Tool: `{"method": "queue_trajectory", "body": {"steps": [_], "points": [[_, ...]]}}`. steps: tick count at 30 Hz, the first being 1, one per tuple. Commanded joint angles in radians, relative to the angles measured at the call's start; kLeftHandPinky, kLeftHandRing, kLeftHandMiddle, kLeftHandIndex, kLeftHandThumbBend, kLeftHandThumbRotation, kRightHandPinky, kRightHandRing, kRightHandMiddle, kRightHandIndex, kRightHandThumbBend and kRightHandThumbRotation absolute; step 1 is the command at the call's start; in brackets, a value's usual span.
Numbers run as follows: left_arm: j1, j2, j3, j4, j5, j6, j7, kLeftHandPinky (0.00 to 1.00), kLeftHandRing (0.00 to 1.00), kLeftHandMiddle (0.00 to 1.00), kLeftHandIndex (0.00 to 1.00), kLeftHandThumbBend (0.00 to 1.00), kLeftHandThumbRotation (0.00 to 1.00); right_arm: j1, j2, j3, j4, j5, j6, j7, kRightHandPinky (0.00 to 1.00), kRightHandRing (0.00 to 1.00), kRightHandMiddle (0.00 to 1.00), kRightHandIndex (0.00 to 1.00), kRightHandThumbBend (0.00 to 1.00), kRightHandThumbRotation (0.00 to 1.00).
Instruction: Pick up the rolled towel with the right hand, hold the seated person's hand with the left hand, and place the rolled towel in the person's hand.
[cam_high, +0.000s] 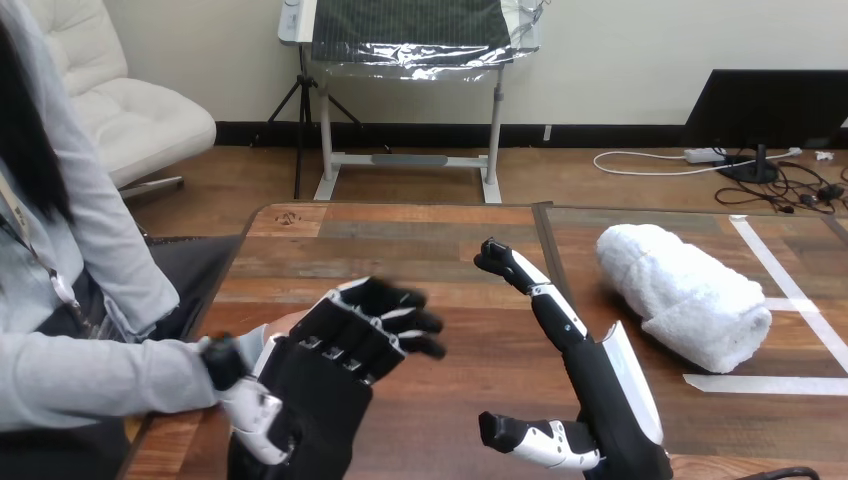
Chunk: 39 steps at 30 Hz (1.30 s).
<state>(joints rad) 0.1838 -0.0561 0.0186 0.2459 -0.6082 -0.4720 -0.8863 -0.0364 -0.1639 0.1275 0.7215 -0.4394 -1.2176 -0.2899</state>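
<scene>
Wooden table (420, 250): rolled towel (685, 290) at right, white tape strips (765, 384).

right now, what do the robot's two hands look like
Both are black machine hands. The left hand has a blocky black back, dark fingers with thin white bands and a white shell on its thumb. The right hand has a long white shell along its back and black-and-white jointed fingers.
</scene>
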Motion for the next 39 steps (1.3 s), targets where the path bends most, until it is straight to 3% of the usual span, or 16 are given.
{"method": "queue_trajectory", "body": {"steps": [1,7,15,20,27,34,39], "points": [[-0.084,-0.054,0.013,0.042,0.098,-0.156,0.038,1.0,1.0,1.0,1.0,1.0,1.0,-0.065,-0.008,-0.015,-0.007,0.017,-0.001,0.004,0.91,0.92,0.88,0.91,1.0,0.81],[-0.096,-0.043,0.008,0.079,0.195,-0.272,0.104,1.0,1.0,1.0,1.0,1.0,0.99,-0.068,-0.007,-0.016,-0.009,0.017,0.005,0.006,0.92,0.92,0.88,0.91,1.0,0.81],[-0.12,-0.01,0.002,0.125,0.3,-0.397,0.173,1.0,1.0,1.0,1.0,1.0,0.89,-0.079,-0.007,-0.01,-0.001,0.049,-0.002,0.033,0.94,0.95,0.92,0.92,1.0,0.77],[-0.164,0.01,0.012,0.19,0.37,-0.525,0.215,1.0,1.0,1.0,1.0,1.0,0.84,-0.085,-0.006,-0.011,0.0,0.066,-0.003,0.051,0.96,0.96,0.93,0.92,1.0,0.75],[-0.182,0.038,0.008,0.215,0.448,-0.576,0.284,1.0,1.0,1.0,1.0,1.0,0.79,-0.09,-0.009,-0.015,-0.003,0.073,-0.003,0.067,0.97,0.96,0.94,0.93,1.0,0.75],[-0.215,0.065,0.023,0.254,0.551,-0.681,0.361,1.0,1.0,1.0,1.0,1.0,0.72,-0.099,-0.009,-0.019,0.003,0.087,-0.009,0.079,0.98,0.97,0.94,0.94,1.0,0.74],[-0.229,0.083,0.019,0.278,0.597,-0.72,0.409,1.0,1.0,1.0,1.0,1.0,0.65,-0.103,-0.007,-0.025,0.007,0.087,-0.011,0.082,0.98,0.97,0.94,0.94,1.0,0.73]]}}
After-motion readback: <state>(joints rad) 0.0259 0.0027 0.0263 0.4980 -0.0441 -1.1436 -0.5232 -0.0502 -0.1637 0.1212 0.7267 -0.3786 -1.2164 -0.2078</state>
